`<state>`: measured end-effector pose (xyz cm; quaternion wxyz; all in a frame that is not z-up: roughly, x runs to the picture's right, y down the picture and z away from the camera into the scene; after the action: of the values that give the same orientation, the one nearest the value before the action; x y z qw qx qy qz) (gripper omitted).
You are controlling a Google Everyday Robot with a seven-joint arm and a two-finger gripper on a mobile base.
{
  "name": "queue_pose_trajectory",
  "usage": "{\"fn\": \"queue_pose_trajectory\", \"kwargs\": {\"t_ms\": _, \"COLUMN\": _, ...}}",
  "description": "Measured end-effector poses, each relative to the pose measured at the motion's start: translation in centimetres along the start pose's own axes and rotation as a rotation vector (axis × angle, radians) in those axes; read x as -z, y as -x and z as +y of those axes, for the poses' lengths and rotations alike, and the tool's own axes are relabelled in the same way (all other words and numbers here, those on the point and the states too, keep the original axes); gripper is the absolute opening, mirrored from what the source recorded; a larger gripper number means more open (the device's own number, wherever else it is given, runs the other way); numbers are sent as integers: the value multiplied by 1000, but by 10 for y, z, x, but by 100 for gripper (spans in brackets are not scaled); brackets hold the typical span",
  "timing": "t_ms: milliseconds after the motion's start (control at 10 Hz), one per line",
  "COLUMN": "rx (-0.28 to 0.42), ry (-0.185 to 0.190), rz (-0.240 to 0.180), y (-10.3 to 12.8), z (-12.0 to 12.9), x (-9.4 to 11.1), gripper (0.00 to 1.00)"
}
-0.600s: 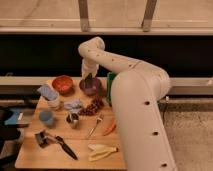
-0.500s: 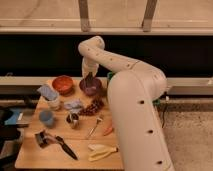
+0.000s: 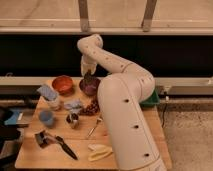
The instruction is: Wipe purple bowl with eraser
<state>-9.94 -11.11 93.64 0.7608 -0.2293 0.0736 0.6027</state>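
Observation:
The purple bowl (image 3: 90, 87) stands at the back of the wooden table (image 3: 30, 157), right of the orange-red bowl (image 3: 62, 84). My gripper (image 3: 89, 76) hangs from the white arm straight over the purple bowl, its dark tip hanging above the bowl's rim. A dark shape at the tip may be the eraser, but I cannot tell it apart from the gripper. No eraser shows anywhere else on the table.
A blue-grey pad (image 3: 46, 91), white cup (image 3: 52, 103), blue cup (image 3: 46, 117), metal cup (image 3: 73, 119), brown cluster (image 3: 91, 106), spoon (image 3: 93, 128), black-handled tool (image 3: 62, 145) and banana (image 3: 98, 151) lie on the table. My arm's big link (image 3: 125, 115) covers the right side.
The gripper stays over the purple bowl. The arm's large link has shifted slightly to the left.

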Motion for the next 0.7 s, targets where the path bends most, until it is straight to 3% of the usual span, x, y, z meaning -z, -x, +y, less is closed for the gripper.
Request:
{"fn": "queue_pose_trajectory", "kwargs": {"t_ms": 200, "rx": 54, "ry": 23, "rz": 3, "y": -13, "z": 28, "x": 3, "gripper": 12}}
{"fn": "queue_pose_trajectory", "kwargs": {"t_ms": 400, "rx": 72, "ry": 24, "rz": 14, "y": -31, "z": 39, "x": 7, "gripper": 12}}
{"fn": "queue_pose_trajectory", "kwargs": {"t_ms": 700, "rx": 44, "ry": -9, "rz": 51, "y": -57, "z": 12, "x": 10, "gripper": 12}}
